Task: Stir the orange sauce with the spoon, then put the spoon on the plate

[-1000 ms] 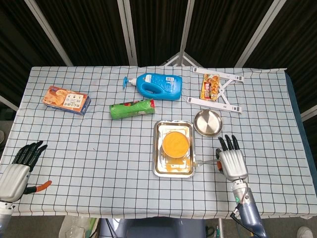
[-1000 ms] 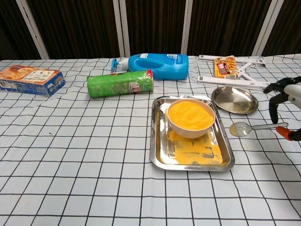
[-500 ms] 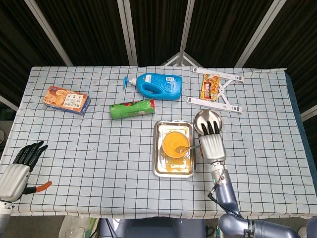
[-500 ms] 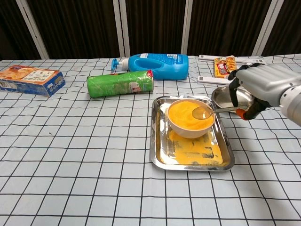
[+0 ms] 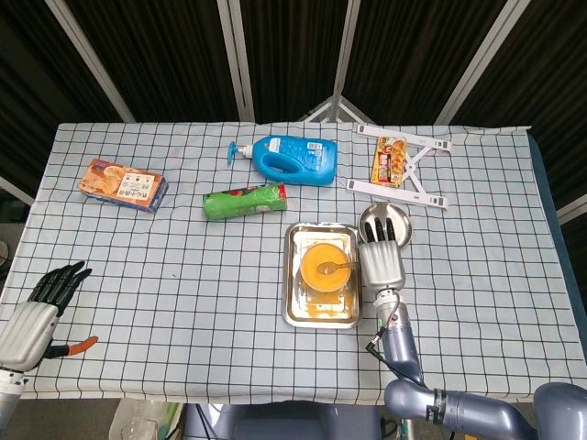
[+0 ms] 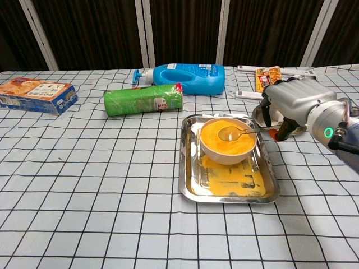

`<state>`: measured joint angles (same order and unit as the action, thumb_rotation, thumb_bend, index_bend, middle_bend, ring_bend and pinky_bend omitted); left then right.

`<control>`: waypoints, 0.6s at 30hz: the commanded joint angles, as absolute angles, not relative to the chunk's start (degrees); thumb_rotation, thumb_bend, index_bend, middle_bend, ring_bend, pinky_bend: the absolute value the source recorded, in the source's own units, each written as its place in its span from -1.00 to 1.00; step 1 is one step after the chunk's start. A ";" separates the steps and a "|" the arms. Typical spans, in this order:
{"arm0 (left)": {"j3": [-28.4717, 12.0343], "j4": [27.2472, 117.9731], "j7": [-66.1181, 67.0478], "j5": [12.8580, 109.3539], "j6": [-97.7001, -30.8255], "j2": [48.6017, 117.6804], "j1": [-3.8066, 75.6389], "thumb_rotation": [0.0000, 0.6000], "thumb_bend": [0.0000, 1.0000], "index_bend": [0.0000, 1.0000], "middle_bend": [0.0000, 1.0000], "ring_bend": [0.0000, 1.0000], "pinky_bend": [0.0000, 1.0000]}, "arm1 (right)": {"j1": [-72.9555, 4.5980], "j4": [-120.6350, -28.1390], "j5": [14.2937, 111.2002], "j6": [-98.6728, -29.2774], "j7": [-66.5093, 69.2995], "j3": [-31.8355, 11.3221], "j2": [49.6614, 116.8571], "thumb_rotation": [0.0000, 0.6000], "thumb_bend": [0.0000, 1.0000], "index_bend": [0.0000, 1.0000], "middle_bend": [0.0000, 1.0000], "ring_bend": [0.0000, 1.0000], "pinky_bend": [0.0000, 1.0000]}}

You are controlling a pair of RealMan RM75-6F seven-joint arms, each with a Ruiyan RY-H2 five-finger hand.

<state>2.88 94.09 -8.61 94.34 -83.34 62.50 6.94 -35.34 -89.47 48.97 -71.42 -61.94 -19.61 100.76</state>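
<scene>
A checked tablecloth (image 5: 183,275) covers the table. A blue detergent bottle (image 5: 295,158) lies on its side near the far edge, its white pump pointing left. Just in front of it, a green chip can (image 5: 244,201) also lies on its side, red end to the right. An orange snack box (image 5: 122,184) sits well apart to the left. On the far right, a small snack packet (image 5: 389,159) rests on a white folding stand (image 5: 415,170). A steel tray (image 5: 295,275) smeared with orange sits in front of the can.
</scene>
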 commanded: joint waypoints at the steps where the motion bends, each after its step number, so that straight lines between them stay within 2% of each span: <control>1: 2.89 94.11 -8.67 94.36 -83.34 62.48 6.96 1.00 -1.00 -1.00 -1.00 -1.00 -1.00 | -36.02 -89.09 48.58 -71.91 -62.39 -19.35 101.11 1.00 -0.10 0.14 -0.70 -1.00 -1.00; 3: 2.93 94.13 -8.72 94.38 -83.31 62.44 6.98 1.00 -1.00 -1.00 -1.00 -1.00 -1.00 | -36.40 -89.06 48.29 -72.35 -62.46 -19.25 101.28 1.00 -0.10 0.06 -0.70 -1.00 -1.00; 7: 2.97 94.17 -8.74 94.38 -83.31 62.41 7.00 1.00 -1.00 -1.00 -1.00 -1.00 -1.00 | -36.87 -89.49 48.01 -73.17 -62.91 -18.66 101.16 1.00 -0.10 -0.28 -0.70 -1.00 -1.00; 9: 2.96 94.17 -8.74 94.39 -83.35 62.41 6.99 1.00 -1.00 -1.00 -1.00 -1.00 -1.00 | -36.94 -89.58 48.02 -73.37 -63.00 -18.49 101.08 1.00 -0.10 -0.37 -0.70 -1.00 -1.00; 18: 3.01 94.21 -8.56 94.39 -83.43 62.47 6.98 1.00 -1.00 -1.00 -1.00 -1.00 -1.00 | -36.70 -91.60 46.36 -74.89 -63.09 -16.95 99.77 1.00 -0.10 -0.41 -0.71 -1.00 -1.00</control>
<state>3.01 94.21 -8.57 94.40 -83.43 62.47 6.98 -36.75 -91.34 46.63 -74.73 -63.09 -17.18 99.97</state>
